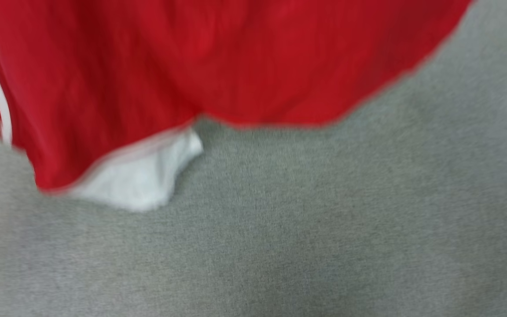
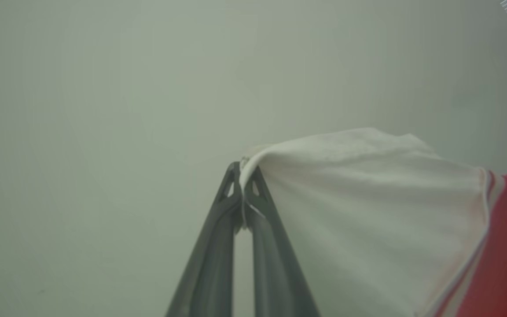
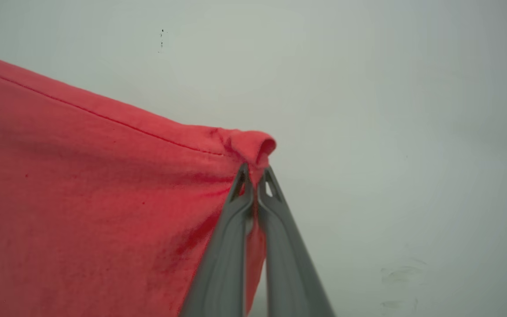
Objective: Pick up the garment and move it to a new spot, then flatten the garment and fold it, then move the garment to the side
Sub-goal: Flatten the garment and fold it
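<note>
The garment (image 1: 218,61), a red shirt, hangs lifted across the top of the blurred head view, a white sleeve (image 1: 139,176) dangling below its lower edge and striped trim at the far left. In the left wrist view my left gripper (image 2: 244,169) is shut on the edge of a white sleeve (image 2: 368,198), with red cloth and striped trim at the right. My right gripper (image 3: 255,174) is shut on a bunched corner of the garment's red hem (image 3: 104,176), which stretches away to the left.
A grey fabric-covered surface (image 1: 324,229) lies beneath the hanging shirt. A plain pale wall (image 3: 390,110) stands behind both grippers in the wrist views.
</note>
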Tool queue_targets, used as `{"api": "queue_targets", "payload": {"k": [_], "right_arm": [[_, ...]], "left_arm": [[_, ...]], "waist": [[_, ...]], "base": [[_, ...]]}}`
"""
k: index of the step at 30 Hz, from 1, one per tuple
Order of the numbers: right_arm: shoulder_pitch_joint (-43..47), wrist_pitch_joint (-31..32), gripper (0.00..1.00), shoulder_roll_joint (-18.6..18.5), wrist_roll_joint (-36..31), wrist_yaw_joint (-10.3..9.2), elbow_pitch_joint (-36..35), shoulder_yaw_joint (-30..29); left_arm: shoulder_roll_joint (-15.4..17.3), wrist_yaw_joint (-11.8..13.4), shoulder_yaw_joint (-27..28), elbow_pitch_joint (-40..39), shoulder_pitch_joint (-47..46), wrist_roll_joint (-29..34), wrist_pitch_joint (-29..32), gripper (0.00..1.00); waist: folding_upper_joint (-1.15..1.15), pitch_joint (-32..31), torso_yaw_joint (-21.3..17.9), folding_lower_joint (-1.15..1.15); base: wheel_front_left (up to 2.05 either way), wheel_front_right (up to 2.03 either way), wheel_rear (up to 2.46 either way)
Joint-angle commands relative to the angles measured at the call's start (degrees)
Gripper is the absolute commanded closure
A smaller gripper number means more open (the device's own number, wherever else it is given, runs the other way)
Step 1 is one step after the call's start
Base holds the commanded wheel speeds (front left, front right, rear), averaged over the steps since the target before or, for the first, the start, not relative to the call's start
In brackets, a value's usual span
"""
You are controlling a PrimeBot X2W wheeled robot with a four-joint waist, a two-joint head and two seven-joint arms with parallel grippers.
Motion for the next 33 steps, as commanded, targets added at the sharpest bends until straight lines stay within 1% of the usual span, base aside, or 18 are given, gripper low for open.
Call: {"api": "queue_targets", "payload": {"k": [1,4,8,10,13,15,17,21,23,25,27,30,31,32,33], "right_arm": [[-3.0,-0.9,1.0,0.3,-0.7,-0.04,1.6,0.4],[-9.3,-3.0,1.0,-0.2,-2.5,-0.04,5.3,1.2],[-17.7,-7.0,1.0,0.0,-5.5,-0.04,11.5,2.1],[-22.7,-8.7,1.0,-0.2,-7.2,-0.04,14.6,2.4],[-27.6,-11.6,1.0,1.0,-9.6,-0.04,20.6,3.2],[-30.6,-13.1,1.0,2.0,-9.9,-0.04,23.9,2.7],[-32.8,-15.0,1.0,2.5,-10.8,-0.06,26.8,2.6],[-32.4,-19.5,1.0,2.0,-13.0,-0.05,31.1,6.0],[-30.9,-21.2,1.0,2.5,-11.1,-0.05,33.2,7.0],[-29.4,-22.9,1.0,2.2,-9.8,-0.05,34.9,8.0],[-26.9,-24.7,1.0,1.8,-9.0,-0.05,36.7,9.2],[-22.5,-27.0,1.0,1.8,-8.4,-0.04,39.2,11.8],[-22.5,-27.0,1.0,1.8,-8.4,-0.04,39.2,11.8],[-19.2,-28.3,1.0,1.4,-7.8,-0.04,40.6,13.7],[-17.4,-29.0,1.0,1.1,-7.5,-0.04,41.3,14.9]], "left_arm": [[-0.9,-1.0,-0.9,2.2,-4.1,0.8,0.4,1.0],[-3.0,-3.2,-3.1,7.9,-12.5,3.3,0.4,1.0],[-7.2,-5.3,-6.4,17.0,-24.2,7.0,-1.4,1.0],[-9.3,-6.0,-7.8,22.0,-30.7,8.8,-2.6,1.0],[-12.4,-6.4,-9.4,28.9,-37.1,11.6,-6.5,1.0],[-14.4,-6.3,-9.8,33.0,-39.7,12.5,-9.5,1.0],[-15.7,-6.4,-10.1,36.6,-41.0,13.1,-12.6,1.0],[-17.9,-6.7,-11.3,41.7,-38.8,13.2,-16.0,1.0],[-19.0,-7.0,-11.9,43.3,-36.3,13.0,-16.9,1.0],[-20.1,-7.1,-12.3,43.9,-33.2,12.7,-17.4,1.0],[-21.0,-7.3,-12.9,43.8,-29.0,12.4,-17.6,1.0],[-22.6,-7.3,-13.0,41.7,-21.4,12.1,-17.7,1.0],[-22.6,-7.3,-13.0,41.7,-21.4,12.1,-17.7,1.0],[-23.7,-7.3,-13.1,40.3,-15.2,12.2,-17.6,1.0],[-24.3,-7.3,-13.0,39.5,-12.0,12.2,-17.6,1.0]], "waist": [[0.0,5.6,0.0,0.0],[0.0,9.9,0.3,0.0],[0.0,14.5,1.1,0.0],[0.0,17.0,1.9,0.0],[0.0,19.3,2.6,0.0],[0.0,20.4,3.2,0.0],[0.0,21.4,3.8,0.0],[0.0,22.6,4.9,0.0],[0.0,22.6,5.6,0.0],[0.0,22.4,6.2,0.0],[0.0,21.9,6.7,0.0],[0.0,20.6,7.2,0.0],[0.0,20.6,7.2,0.0],[0.0,19.4,7.6,0.0],[0.0,18.6,7.8,0.0]], "base": [[0.0,0.0,0.0],[0.0,0.0,0.0],[0.0,0.0,0.0],[0.0,0.0,0.0],[0.0,0.0,0.0],[0.0,0.0,0.0],[0.0,0.0,0.0],[0.0,0.0,0.0],[0.0,0.0,0.0],[0.0,0.0,0.0],[0.0,0.0,0.0],[0.0,0.0,0.0],[0.0,0.0,0.0],[0.0,0.0,0.0],[0.0,0.0,0.0]]}}
